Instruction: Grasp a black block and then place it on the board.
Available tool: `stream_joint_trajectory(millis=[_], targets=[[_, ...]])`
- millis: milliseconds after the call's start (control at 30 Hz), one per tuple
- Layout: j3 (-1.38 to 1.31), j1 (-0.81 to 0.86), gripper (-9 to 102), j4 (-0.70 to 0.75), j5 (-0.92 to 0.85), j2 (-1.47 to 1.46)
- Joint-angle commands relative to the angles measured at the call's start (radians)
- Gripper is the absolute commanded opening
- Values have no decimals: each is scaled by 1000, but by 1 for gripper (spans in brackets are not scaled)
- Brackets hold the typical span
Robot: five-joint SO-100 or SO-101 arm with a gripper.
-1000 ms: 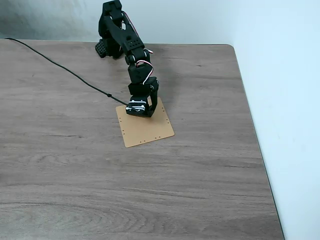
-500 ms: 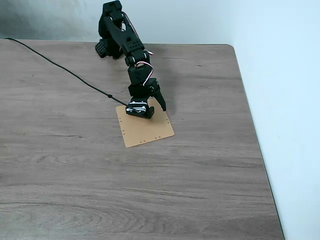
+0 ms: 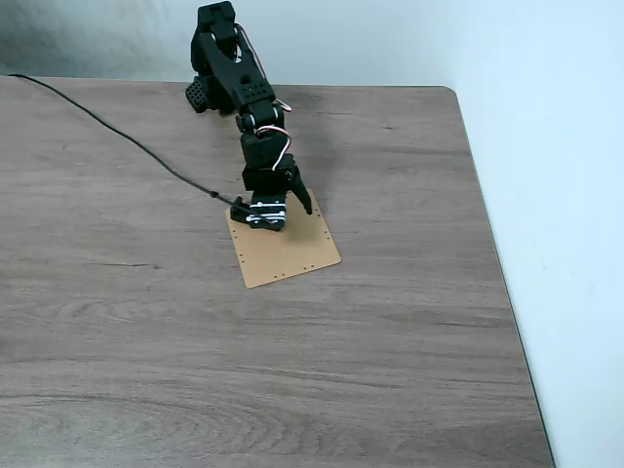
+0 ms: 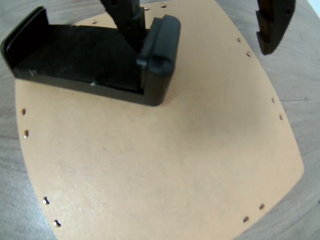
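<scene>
The black block (image 4: pixel 95 65) lies on the board (image 4: pixel 165 160) (wood-grain table (image 3: pixel 390 370)); tool (image 4: pixel 200 30) part open.

The black two-finger gripper (image 3: pixel 283 213) now stands part open, low near the thin tan square board's (image 3: pixel 292 255) far edge.

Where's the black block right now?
In the wrist view the block lies flat on the board, near its upper-left edge, with the open gripper just above it.
</scene>
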Motion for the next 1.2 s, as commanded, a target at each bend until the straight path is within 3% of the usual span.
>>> stream_joint_trajectory(millis=[0,300,400,500,800,1067,1167], targets=[[-3,-28,29,-31,87,52],[-18,-37,30,-86,308,-23],[61,-35,31,-169,368,0],[106,-32,31,-181,305,37],[52,-17,30,124,264,264],[-78,15,28,307,368,350],[-18,29,15,371,446,448]])
